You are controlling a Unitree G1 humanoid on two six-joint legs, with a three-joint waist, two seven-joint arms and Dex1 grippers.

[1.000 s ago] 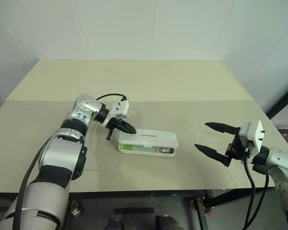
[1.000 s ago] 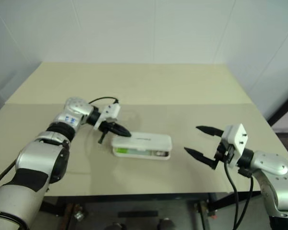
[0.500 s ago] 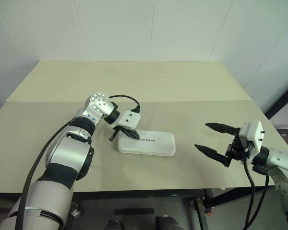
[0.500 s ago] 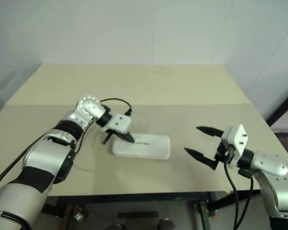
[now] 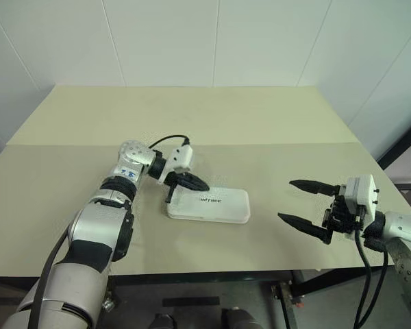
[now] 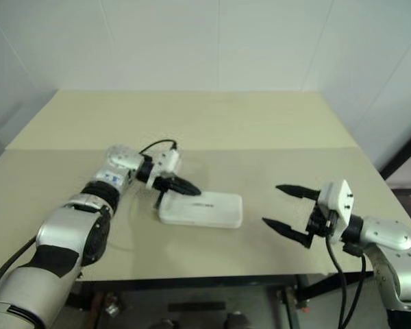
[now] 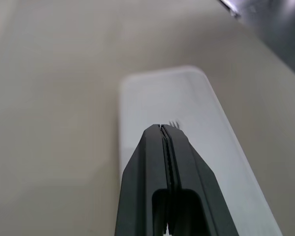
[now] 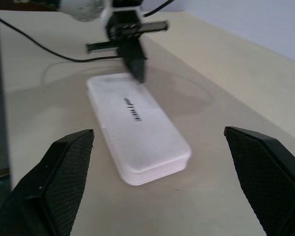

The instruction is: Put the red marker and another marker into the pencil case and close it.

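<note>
The pencil case (image 5: 209, 205) is a flat white box with small black lettering. It lies with its lid down in the middle of the table. My left gripper (image 5: 204, 186) is shut and empty, its tip just above the case's left part, near the lettering; the left wrist view shows the shut fingers (image 7: 152, 147) over the white lid (image 7: 196, 113). My right gripper (image 5: 285, 199) is open and empty, a hand's width to the right of the case, facing it. The right wrist view shows the case (image 8: 142, 132) and the left gripper (image 8: 139, 76). The red marker and the other marker are hidden.
The beige table (image 5: 192, 123) has a seam across its middle and bare surface all around the case. A black cable (image 5: 166, 139) loops from my left wrist. The table's front edge runs just below both arms.
The case's lid stood ajar with its contents showing; it now lies down flat. My left gripper swung right over the lid, pressed it, then rose slightly. My right gripper stayed put.
</note>
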